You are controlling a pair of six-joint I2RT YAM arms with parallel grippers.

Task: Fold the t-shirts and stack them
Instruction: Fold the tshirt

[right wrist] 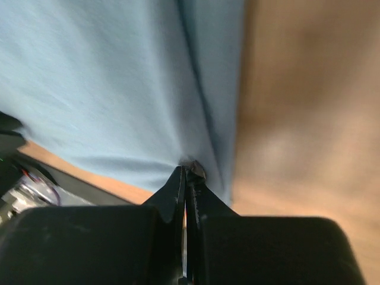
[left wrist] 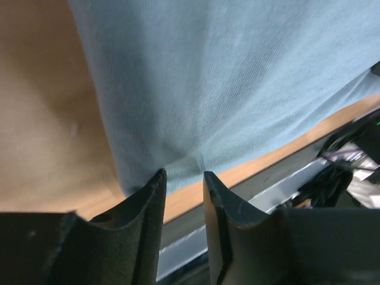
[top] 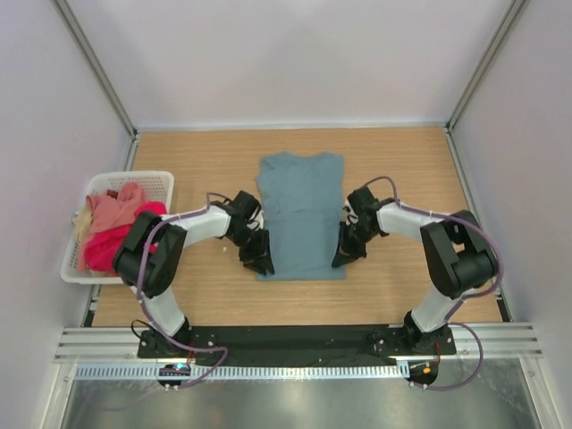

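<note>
From above, I have the grey-teal t-shirt (top: 301, 214) lying flat in the middle of the table (top: 402, 161), collar away from me, with the left gripper (top: 258, 259) at its near left corner and the right gripper (top: 345, 253) at its near right corner. The salmon and crimson shirts (top: 112, 228) sit heaped in the basket (top: 156, 177) at the far left. On the left wrist camera the jaws stand slightly apart, the hem just at their tips and wood showing through the gap, so I judge nothing is gripped there. On the right wrist camera the jaws are pressed together on a puckered bit of hem. My worry is an uneven lift: if I raise both arms now, only the right corner comes up and the shirt skews. The right pinch also looks shallow and might slip.
</note>
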